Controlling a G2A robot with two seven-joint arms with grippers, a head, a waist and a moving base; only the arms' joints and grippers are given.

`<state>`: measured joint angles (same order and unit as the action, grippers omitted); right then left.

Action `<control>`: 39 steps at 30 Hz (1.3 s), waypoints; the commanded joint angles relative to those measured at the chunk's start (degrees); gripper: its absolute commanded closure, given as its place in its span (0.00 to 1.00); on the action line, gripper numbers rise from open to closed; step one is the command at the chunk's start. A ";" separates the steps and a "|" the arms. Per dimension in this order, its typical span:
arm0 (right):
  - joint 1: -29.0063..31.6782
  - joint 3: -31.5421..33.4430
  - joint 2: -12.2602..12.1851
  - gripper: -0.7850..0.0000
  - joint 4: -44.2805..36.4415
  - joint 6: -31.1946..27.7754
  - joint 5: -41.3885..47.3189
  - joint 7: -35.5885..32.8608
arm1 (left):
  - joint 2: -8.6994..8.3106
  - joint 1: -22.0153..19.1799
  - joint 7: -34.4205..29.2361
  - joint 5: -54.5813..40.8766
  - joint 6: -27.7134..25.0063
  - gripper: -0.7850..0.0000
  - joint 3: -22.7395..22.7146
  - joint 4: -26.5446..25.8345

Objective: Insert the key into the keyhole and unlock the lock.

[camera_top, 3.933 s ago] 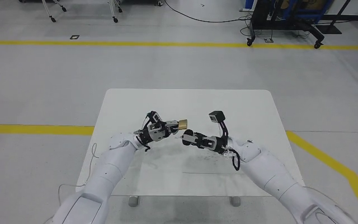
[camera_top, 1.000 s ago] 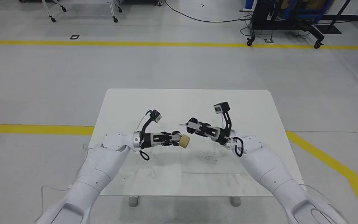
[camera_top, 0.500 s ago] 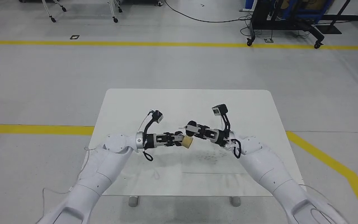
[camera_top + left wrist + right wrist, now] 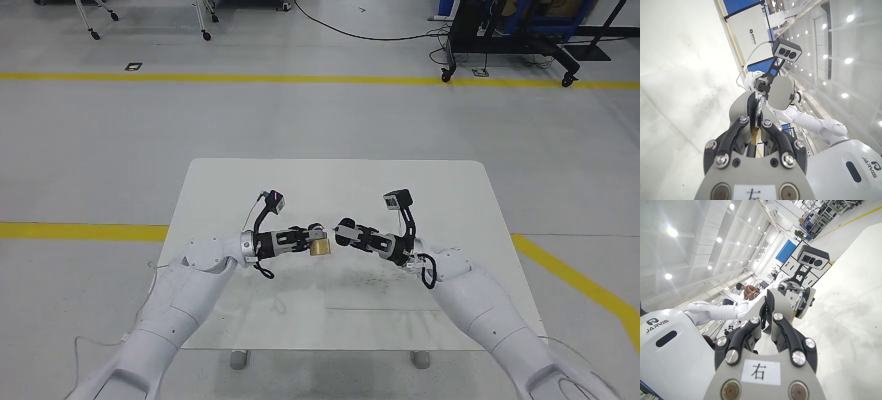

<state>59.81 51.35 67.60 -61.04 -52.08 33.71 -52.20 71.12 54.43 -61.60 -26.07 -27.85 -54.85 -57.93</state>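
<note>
**Lock and key held tip to tip over mid-table**

Going from the near edge of the white table, faint dark scuffs are met first. Behind them the two grippers are held at mid-table, well apart from all four edges. The left gripper is closed on the brass lock. In the left wrist view the lock's shackle is clamped between the fingers and the body seen only as a narrow brass strip.

The right gripper is pointed at the lock from the opposite side. Its fingers are pressed together on a small dark-and-pale piece, the key as far as can be told. The blade is hidden by the black pads, and the keyhole cannot be made out. The two sets of fingertips are just beside each other, but whether key and lock are touching cannot be told.

Compared with half a second earlier, the lock is shifted slightly toward the left arm and away from the near edge. The right gripper is found in nearly the same place.

Beyond the far edge, grey floor is crossed by a yellow line, and a black wheeled frame is cut off at the far right.
</note>
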 commanded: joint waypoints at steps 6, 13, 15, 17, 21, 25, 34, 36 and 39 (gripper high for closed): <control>-0.02 -0.02 0.01 1.00 0.02 0.01 -0.03 -0.01 | 0.07 0.43 5.37 8.69 6.47 1.00 2.17 -1.49; 3.34 2.76 -0.60 1.00 -3.10 1.47 -5.69 7.08 | 1.46 -2.01 6.34 -2.97 17.67 1.00 1.36 2.60; 4.83 4.06 -1.02 1.00 -4.38 2.76 -7.33 8.80 | 2.09 -3.68 5.63 -6.05 18.34 1.00 1.40 4.88; 6.50 5.62 -1.54 1.00 -6.01 4.43 -8.97 10.34 | 2.90 -5.38 4.94 -8.76 18.32 1.00 1.86 7.13; 10.25 9.30 -2.55 1.00 -11.13 7.93 -11.75 14.47 | 4.69 -8.64 3.42 -12.07 20.65 1.00 3.91 11.92; 13.63 11.67 -3.38 1.00 -17.32 12.77 -13.75 15.21 | 5.19 -10.05 2.36 -11.64 22.05 1.00 4.87 13.84; 13.63 11.67 -3.38 1.00 -17.32 12.77 -13.75 15.21 | 5.21 -8.62 1.90 -12.90 23.12 1.00 4.51 11.16; 14.01 11.24 -3.31 1.00 -18.21 14.40 -14.36 15.72 | 5.22 -7.86 0.50 -15.61 23.73 1.00 3.57 10.62; 15.28 10.22 -2.87 1.00 -19.96 16.68 -15.61 19.95 | 5.54 -7.59 0.34 -18.53 25.29 1.00 2.93 12.26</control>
<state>74.65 61.96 64.57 -80.52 -35.85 17.92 -33.71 76.51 46.85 -61.28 -43.64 -3.11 -51.83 -46.24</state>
